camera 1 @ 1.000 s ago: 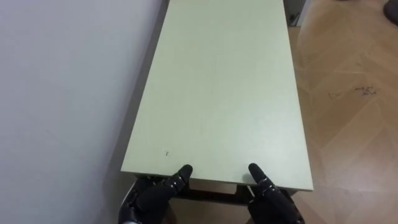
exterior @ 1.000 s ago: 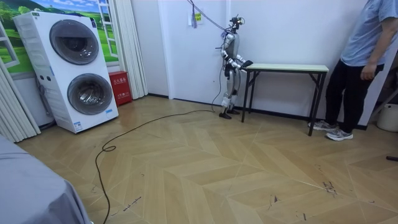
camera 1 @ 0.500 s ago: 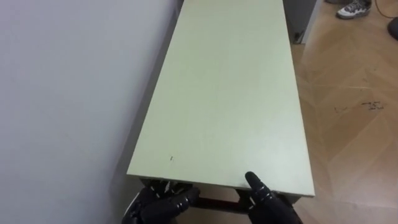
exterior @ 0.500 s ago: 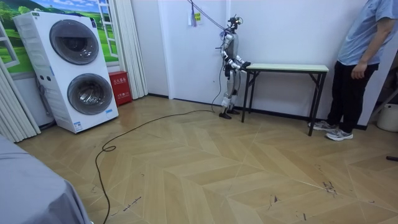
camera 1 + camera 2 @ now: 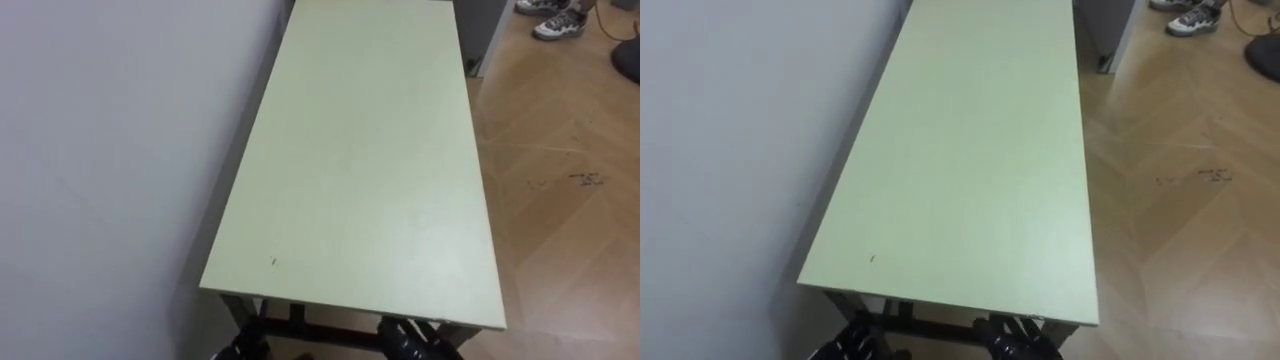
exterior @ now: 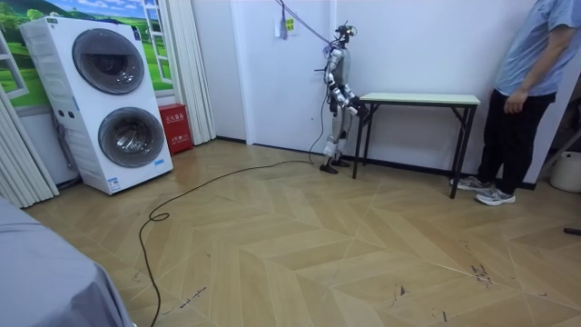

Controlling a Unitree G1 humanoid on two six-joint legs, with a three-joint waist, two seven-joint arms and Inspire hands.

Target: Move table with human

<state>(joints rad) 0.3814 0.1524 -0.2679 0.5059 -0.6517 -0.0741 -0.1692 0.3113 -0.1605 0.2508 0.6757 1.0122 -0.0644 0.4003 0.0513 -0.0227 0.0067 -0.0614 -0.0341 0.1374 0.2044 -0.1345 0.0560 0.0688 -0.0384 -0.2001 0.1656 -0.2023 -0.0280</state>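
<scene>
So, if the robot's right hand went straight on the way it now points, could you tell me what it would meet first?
Most likely the table's dark frame just under the near edge of the tabletop: the right hand sits low there, pointing forward. Depth is unclear.

No readable writing anywhere right now. The red box [image 6: 174,127] beside the washing machines [image 6: 113,100] carries pale marks, too small to make out. Dark scribbles [image 5: 575,180] on the floor [image 5: 560,250] spell nothing, and the table [image 5: 370,150] shows just one dark speck [image 5: 274,262].
</scene>
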